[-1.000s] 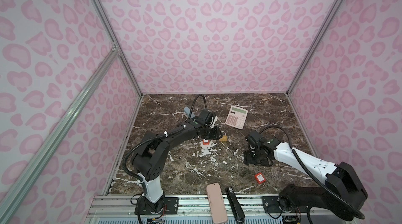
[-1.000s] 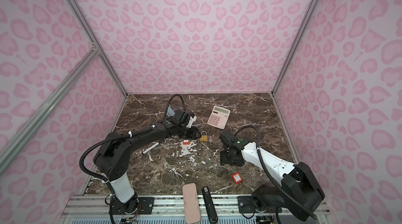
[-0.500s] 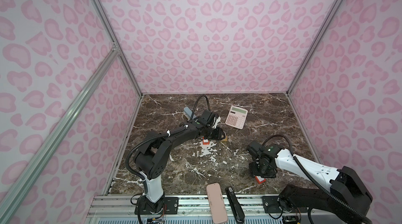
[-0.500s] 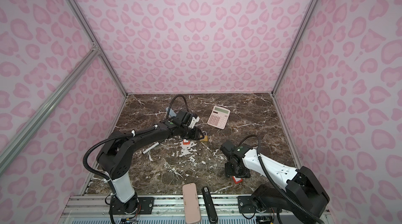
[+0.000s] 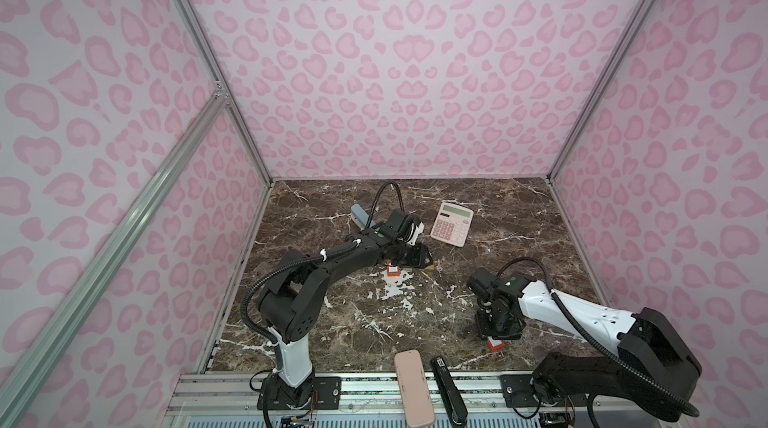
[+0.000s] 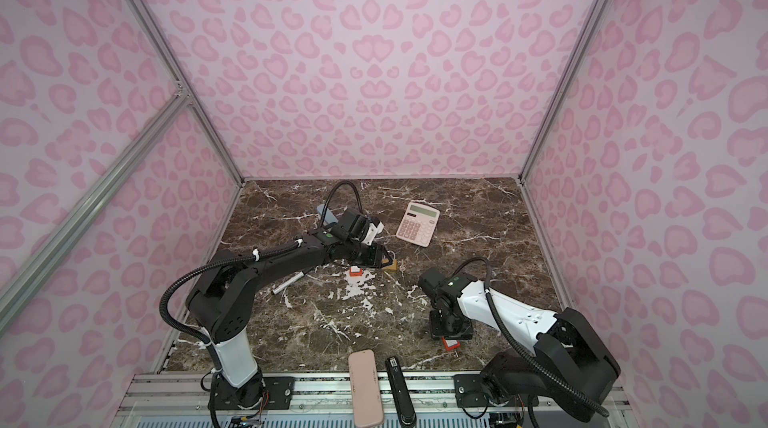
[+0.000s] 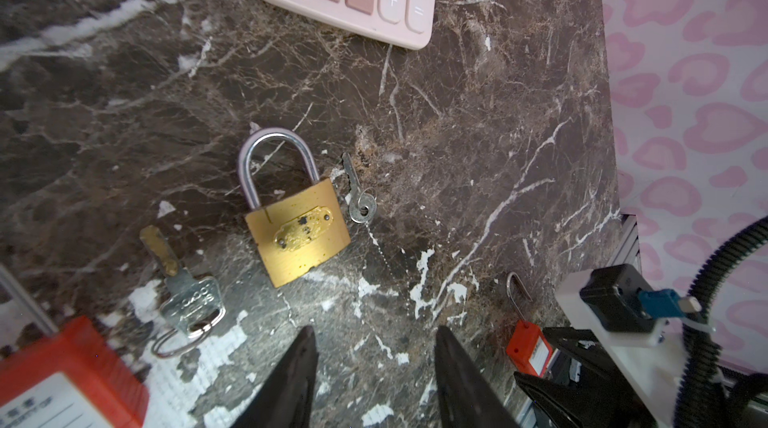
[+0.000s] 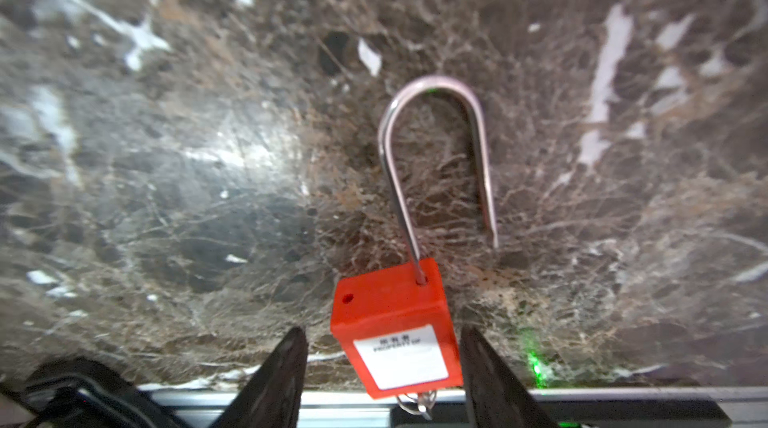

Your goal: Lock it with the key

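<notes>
A brass padlock lies flat on the marble, shackle seated, with a small silver key just beside it. A larger key on a ring lies on its other side. My left gripper hovers open just short of the brass padlock, holding nothing. A red padlock with its long shackle sprung open lies near the front edge. A key ring shows at its base. My right gripper straddles its body, open, with a gap on each side. In a top view it stands over that padlock.
Another red padlock lies beside the left gripper. A pink calculator sits behind it and a blue-grey object further left. A white pen lies under the left arm. A pink case and a black bar overhang the front rail.
The right arm has swung from mid-table toward the front edge and come down over the red padlock, its jaws narrowing around the body. The left gripper shifted slightly toward the brass padlock.
</notes>
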Motion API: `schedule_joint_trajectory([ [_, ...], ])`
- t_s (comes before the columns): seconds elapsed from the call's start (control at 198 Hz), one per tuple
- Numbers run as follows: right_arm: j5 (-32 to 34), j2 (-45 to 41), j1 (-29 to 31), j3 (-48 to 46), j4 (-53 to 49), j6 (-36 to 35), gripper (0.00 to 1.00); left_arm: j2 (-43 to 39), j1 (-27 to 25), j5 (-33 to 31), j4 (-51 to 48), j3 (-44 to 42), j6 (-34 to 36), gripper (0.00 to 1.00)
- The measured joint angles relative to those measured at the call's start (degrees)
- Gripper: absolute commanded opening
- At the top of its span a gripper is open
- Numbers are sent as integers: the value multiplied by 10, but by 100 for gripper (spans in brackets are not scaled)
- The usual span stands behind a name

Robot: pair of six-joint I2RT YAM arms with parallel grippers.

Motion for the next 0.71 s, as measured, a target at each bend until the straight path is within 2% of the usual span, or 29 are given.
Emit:
schedule_joint_trajectory([
  [0.364,-7,4,18,-15,1,-1,55,-1,-1,0,0,0,-4,48],
  [0.505,-5,10,25,-20,2,0,48,-1,-1,0,0,0,-7,48],
  [0.637,-6,24,33,-17,4,-1,36,-2,-1,0,0,0,-11,48],
  [0.707,-7,26,37,-13,3,-2,33,-5,-1,2,0,0,-16,48],
])
